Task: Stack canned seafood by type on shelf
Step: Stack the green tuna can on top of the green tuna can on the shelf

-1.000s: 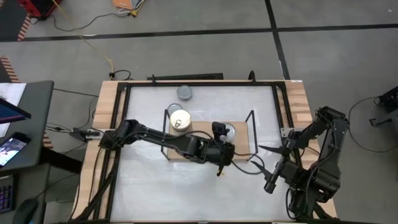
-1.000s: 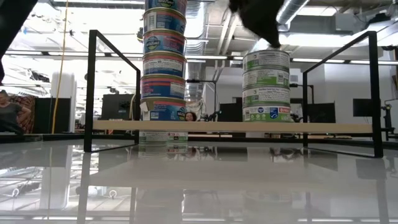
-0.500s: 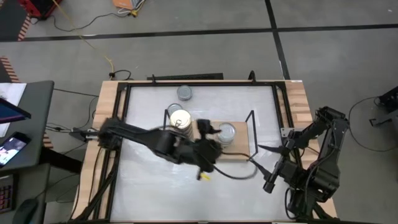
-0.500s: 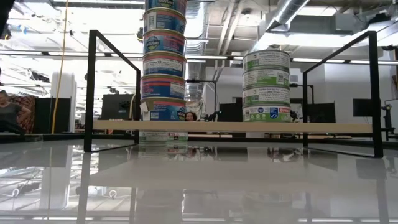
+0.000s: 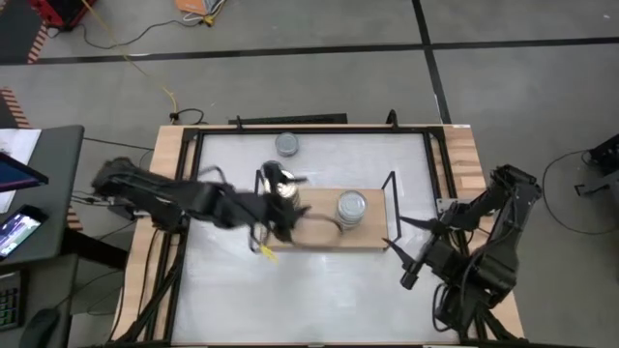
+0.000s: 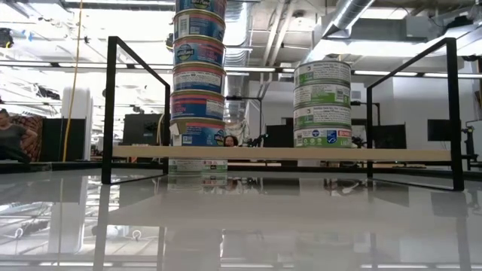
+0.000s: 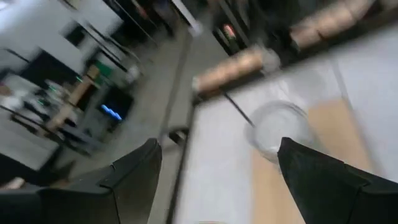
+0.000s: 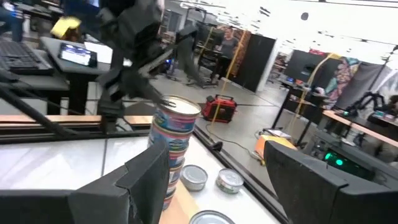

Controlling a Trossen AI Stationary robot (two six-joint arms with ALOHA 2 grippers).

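Observation:
The shelf (image 5: 324, 235), a light wooden board with black wire ends, carries two stacks of canned seafood. The tall blue-labelled stack (image 6: 198, 75) stands at its left; the shorter green-labelled stack (image 6: 322, 105), silver lid up (image 5: 351, 206), stands at its right. A loose tin (image 5: 287, 145) rests on the white table beyond the shelf. My left gripper (image 5: 285, 188), blurred, hangs open above the tall stack with nothing between its fingers (image 7: 217, 180). My right gripper (image 5: 401, 259) waits open off the shelf's right end (image 8: 217, 180).
A wooden frame (image 5: 164, 164) and black rails border the white table (image 5: 232, 300). Bare tabletop lies between the shelf and the near edge. Desks, screens and people show in the room beyond (image 8: 230, 43).
My left gripper has drawn back from above the green-labelled stack toward the table's left edge and risen, leaving the low view. It stays open and carries nothing. Both stacks stand as before.

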